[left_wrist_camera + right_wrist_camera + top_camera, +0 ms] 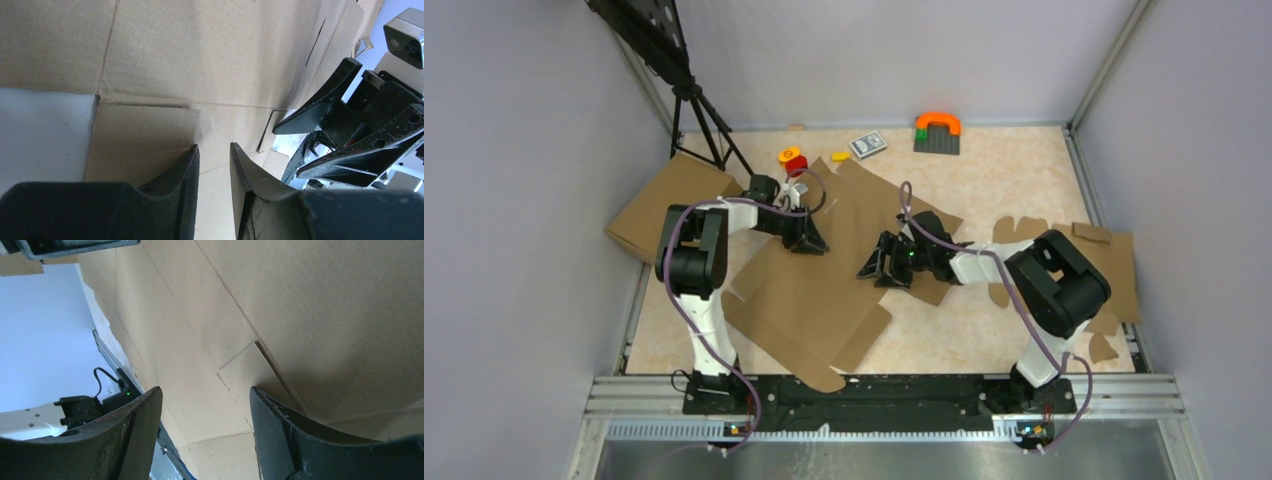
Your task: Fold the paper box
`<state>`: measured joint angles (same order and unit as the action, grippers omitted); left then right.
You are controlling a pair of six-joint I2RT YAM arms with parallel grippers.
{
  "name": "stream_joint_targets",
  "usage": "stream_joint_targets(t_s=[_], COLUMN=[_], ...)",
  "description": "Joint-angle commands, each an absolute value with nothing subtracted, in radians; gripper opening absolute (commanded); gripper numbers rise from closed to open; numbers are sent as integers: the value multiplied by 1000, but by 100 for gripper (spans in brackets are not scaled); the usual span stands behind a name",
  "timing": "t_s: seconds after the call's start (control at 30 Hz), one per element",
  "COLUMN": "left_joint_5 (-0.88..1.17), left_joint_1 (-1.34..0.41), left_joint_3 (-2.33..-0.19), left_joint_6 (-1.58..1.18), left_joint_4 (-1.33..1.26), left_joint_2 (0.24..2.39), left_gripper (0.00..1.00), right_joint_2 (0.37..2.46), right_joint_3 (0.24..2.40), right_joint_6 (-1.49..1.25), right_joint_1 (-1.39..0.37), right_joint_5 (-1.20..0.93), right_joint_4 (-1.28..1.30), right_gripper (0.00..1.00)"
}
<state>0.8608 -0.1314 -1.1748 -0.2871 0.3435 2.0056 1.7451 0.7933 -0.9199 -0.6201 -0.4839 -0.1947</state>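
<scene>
The paper box (824, 290) is a wide brown die-cut sheet lying flat in the middle of the table, with flaps and slits showing. My left gripper (812, 243) hovers low over its upper left part, with its jaws a narrow gap apart and nothing between them (214, 147). My right gripper (876, 270) faces it from the right over the sheet's middle, open wide and empty (205, 390). The sheet fills the left wrist view (200, 65) and the right wrist view (325, 305). The right gripper also shows in the left wrist view (350, 125).
A flat brown box (664, 205) lies at the left wall. A smaller notched cardboard blank (1104, 265) lies under the right arm. A red and yellow toy (792, 158), a card pack (867, 145) and an orange piece on a grey plate (937, 132) sit at the back. A tripod (699, 110) stands back left.
</scene>
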Motion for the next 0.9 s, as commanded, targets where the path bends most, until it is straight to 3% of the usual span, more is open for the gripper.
stream_joint_targets(t_s=[0.0, 0.23, 0.47, 0.57, 0.67, 0.87], left_joint_5=[849, 871, 935, 879, 778, 610], left_joint_1=[-130, -132, -97, -56, -16, 67], left_joint_3=[-1164, -1175, -1169, -1140, -1129, -1051], left_joint_6=[-281, -299, -379, -409, -407, -420], left_joint_4=[338, 378, 280, 235, 231, 117], left_joint_2=[1971, 1813, 1741, 1699, 1654, 1576], left_gripper=[31, 33, 32, 23, 0, 0], right_joint_2=[1790, 1783, 1799, 1789, 1784, 1778], right_joint_3=[735, 723, 755, 755, 753, 749], right_joint_6=[-891, -887, -880, -876, -873, -870], right_joint_1=[-614, -614, -615, -614, -614, -614], right_joint_5=[-446, -449, -476, -469, -467, -469], right_joint_4=[-260, -269, -247, -240, -235, -232], right_gripper=[65, 64, 57, 57, 47, 35])
